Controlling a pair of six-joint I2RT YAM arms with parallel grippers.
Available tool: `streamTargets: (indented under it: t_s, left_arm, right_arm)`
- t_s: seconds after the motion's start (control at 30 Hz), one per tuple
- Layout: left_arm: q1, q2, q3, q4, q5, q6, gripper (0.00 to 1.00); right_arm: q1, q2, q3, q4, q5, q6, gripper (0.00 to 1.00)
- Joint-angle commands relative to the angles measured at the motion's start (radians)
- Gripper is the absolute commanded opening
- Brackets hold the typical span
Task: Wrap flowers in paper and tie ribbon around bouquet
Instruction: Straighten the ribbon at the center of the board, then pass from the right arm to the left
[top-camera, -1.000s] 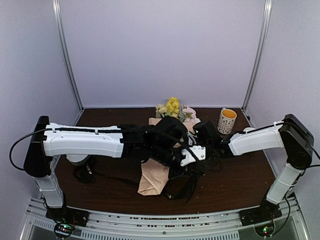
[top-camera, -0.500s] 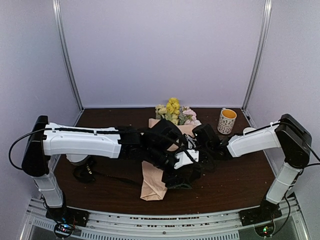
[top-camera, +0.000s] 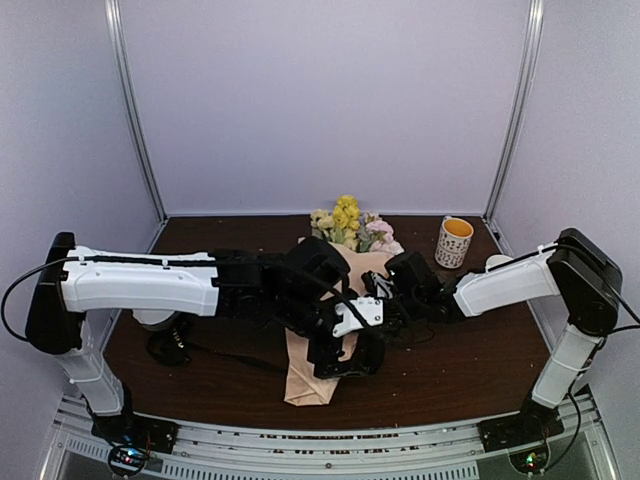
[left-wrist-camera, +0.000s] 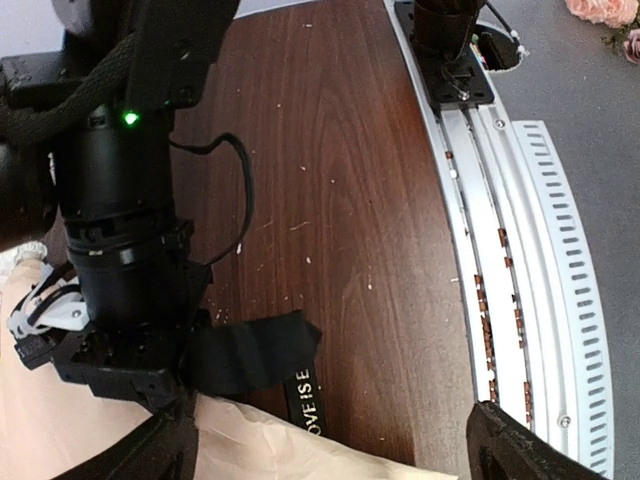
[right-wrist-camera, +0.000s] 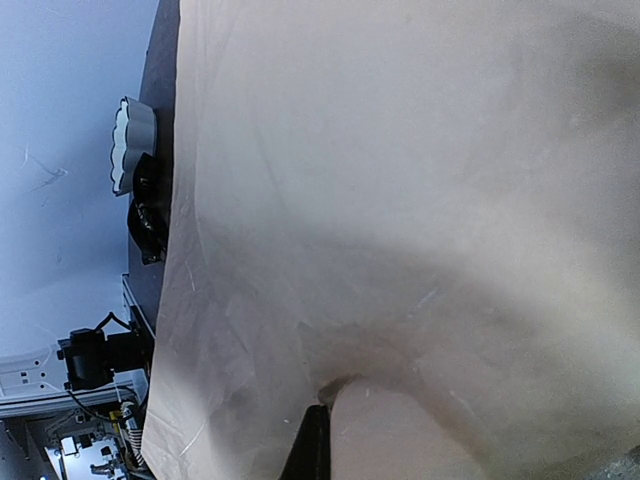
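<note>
In the top view, the left arm is reaching almost flat across the table (top-camera: 470, 360), its wrist bending down over the narrow end of the bouquet (top-camera: 305, 372). It has drawn back toward its own side since a second ago. The left gripper (top-camera: 340, 358), closed then, is now standing wide open and holding nothing. The right arm is reaching in from the right, and the right gripper (top-camera: 385, 300) is lying low against the bouquet's middle. The bouquet is lying along the table's centre, with the flowers (top-camera: 345, 218) toward the back wall and a mug (top-camera: 453, 242) near them.

In the left wrist view, the left fingers (left-wrist-camera: 150, 455) are showing in the two bottom corners, far apart. The right gripper is sitting at the left, pressed closed. The black ribbon (left-wrist-camera: 305, 395) is running out from its tip and down onto the edge of the paper (left-wrist-camera: 80, 440).

In the right wrist view, the paper is filling nearly everything, and only one dark finger is showing at the bottom edge.
</note>
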Motion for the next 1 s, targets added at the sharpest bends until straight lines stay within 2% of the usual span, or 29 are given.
streamTargets:
  t_s: [0.0, 0.17, 0.3, 0.37, 0.43, 0.47, 0.5, 0.57, 0.67, 0.8, 0.87, 0.97]
  left_arm:
    - [-0.059, 0.070, 0.110, -0.110, -0.038, 0.084, 0.95]
    - [-0.127, 0.085, 0.165, -0.166, -0.083, 0.141, 0.91]
    - [-0.085, 0.023, 0.091, -0.098, -0.133, 0.052, 0.87]
    - [-0.002, -0.045, 0.009, -0.011, -0.074, -0.070, 0.71]
    - [0.095, -0.118, -0.075, 0.076, -0.097, -0.246, 0.39]
    - [0.144, -0.140, -0.101, 0.082, -0.144, -0.339, 0.28]
    - [0.193, -0.156, -0.120, 0.070, -0.173, -0.431, 0.26]
    - [0.277, -0.176, -0.177, 0.071, -0.148, -0.552, 0.29]
    - [0.362, -0.183, -0.299, 0.178, -0.079, -0.683, 0.48]
    - [0.465, -0.095, -0.376, 0.258, 0.036, -0.798, 0.67]
    - [0.493, -0.045, -0.399, 0.304, 0.093, -0.833, 0.73]
    - [0.495, 0.019, -0.398, 0.342, 0.143, -0.847, 0.75]
  right_arm:
    - [0.002, 0.011, 0.007, 0.027, -0.019, -0.021, 0.00]
    - [0.002, 0.012, 0.015, 0.010, -0.014, -0.033, 0.00]
    - [-0.001, 0.015, 0.019, 0.008, -0.015, -0.035, 0.00]
    - [-0.001, 0.014, 0.020, 0.008, -0.015, -0.035, 0.00]
    - [-0.001, 0.012, 0.018, 0.010, -0.012, -0.034, 0.00]
    - [-0.001, 0.012, 0.016, 0.012, -0.010, -0.033, 0.00]
    - [-0.001, 0.012, 0.013, 0.016, -0.009, -0.030, 0.00]
    - [-0.002, 0.014, 0.009, 0.024, -0.010, -0.026, 0.00]
    - [-0.003, 0.020, 0.008, 0.030, -0.013, -0.023, 0.00]
    - [-0.001, 0.021, 0.006, 0.036, -0.014, -0.020, 0.00]
    - [0.000, 0.018, 0.003, 0.041, -0.013, -0.016, 0.00]
    - [-0.002, 0.018, -0.003, 0.053, -0.015, -0.011, 0.00]
